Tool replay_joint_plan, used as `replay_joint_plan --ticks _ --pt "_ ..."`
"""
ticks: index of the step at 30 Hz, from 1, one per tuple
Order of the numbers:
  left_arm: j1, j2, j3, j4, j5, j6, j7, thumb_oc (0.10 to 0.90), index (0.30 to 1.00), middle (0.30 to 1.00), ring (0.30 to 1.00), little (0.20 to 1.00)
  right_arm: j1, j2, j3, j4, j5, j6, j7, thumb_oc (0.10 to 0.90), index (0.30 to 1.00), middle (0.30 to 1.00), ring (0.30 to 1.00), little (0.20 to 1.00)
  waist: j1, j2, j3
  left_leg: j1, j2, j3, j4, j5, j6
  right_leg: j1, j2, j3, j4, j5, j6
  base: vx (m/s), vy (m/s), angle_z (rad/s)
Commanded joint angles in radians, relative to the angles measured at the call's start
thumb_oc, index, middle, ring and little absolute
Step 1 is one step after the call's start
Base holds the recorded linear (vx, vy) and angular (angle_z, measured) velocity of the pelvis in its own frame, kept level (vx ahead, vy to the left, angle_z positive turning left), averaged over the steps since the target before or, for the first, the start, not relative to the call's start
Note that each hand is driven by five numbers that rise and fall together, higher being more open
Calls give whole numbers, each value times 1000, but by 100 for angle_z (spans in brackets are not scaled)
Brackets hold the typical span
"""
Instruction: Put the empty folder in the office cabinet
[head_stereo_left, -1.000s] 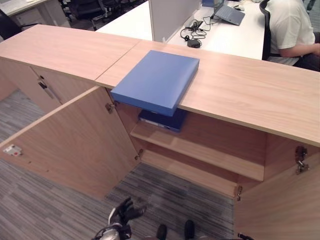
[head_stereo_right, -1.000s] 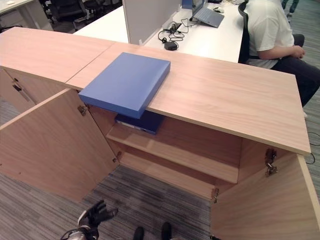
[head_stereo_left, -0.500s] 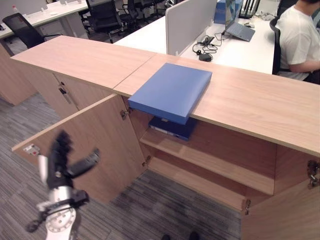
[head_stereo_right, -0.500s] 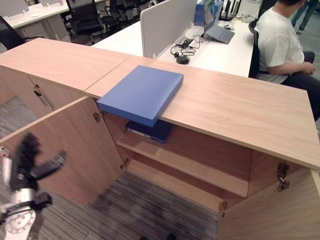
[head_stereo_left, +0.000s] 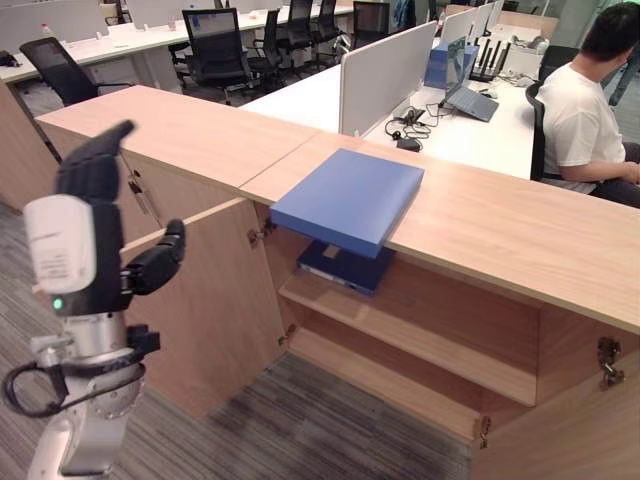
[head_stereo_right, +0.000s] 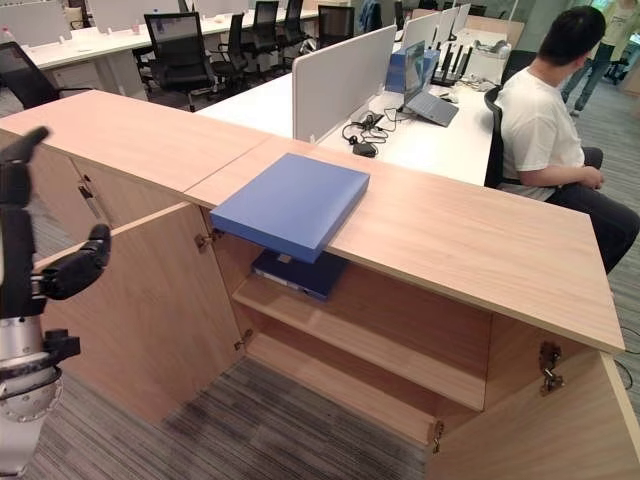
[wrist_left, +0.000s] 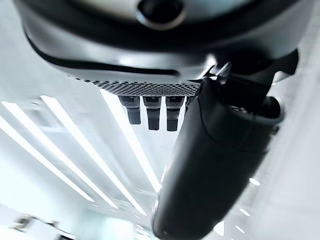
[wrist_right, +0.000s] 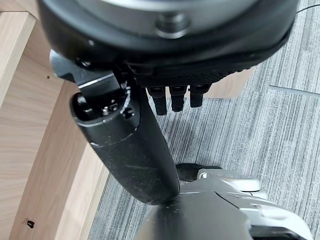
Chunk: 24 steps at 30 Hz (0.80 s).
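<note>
Stereo head views and both wrist views, taken with my left hand already moving. The blue folder (head_stereo_left: 347, 199) lies flat on the cabinet top (head_stereo_left: 520, 235), its near corner jutting out past the front edge above the open compartment; a second, darker folder (head_stereo_left: 345, 268) lies on the upper shelf (head_stereo_left: 420, 330) directly beneath it. I read the blue folder's long axis as running obliquely from the front edge toward the back edge of the top, away from me.

My left hand (head_stereo_left: 95, 235) is raised well short of the cabinet, in front of the open left door (head_stereo_left: 215, 300), fingers straight and spread from the thumb, holding nothing. The folder lies ahead of it and across toward my right, well apart, with the door leaf between.

My right hand (wrist_right: 150, 125) hangs low over the carpet beside the cabinet's wooden side, fingers relaxed and empty. I judge the left hand to be the nearer; the overhanging corner is the part it can reach first.

A seated person (head_stereo_right: 545, 125) works at the desk beyond the back edge.
</note>
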Motion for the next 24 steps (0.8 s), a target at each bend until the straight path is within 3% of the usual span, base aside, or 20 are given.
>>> replay_joint_plan --ticks 1,13,24 --pt "-156 86 -14 -102 35 -53 -7 800 900 900 900 900 -65 10 65 21 -26 -18 29 800 900 900 900 900 -32 5 -47 -11 -51 -47 -6 -68 11 43 3 -11 8 -63 78 10 7 -6" --pt "-307 173 -209 19 21 -53 -96 800 900 900 900 900 -70 -10 78 10 -28 -15 45 800 900 900 900 900 -56 9 -70 -2 -49 -32 -6 -76 12 45 3 -1 8 -65 82 4 4 -4" --pt "-428 173 -328 188 -28 -17 -160 800 900 900 900 900 -78 -28 66 15 -30 3 54 800 900 900 900 900 -69 9 -78 5 -46 -16 -6 -80 13 49 2 10 8 -64 84 -1 1 -1"
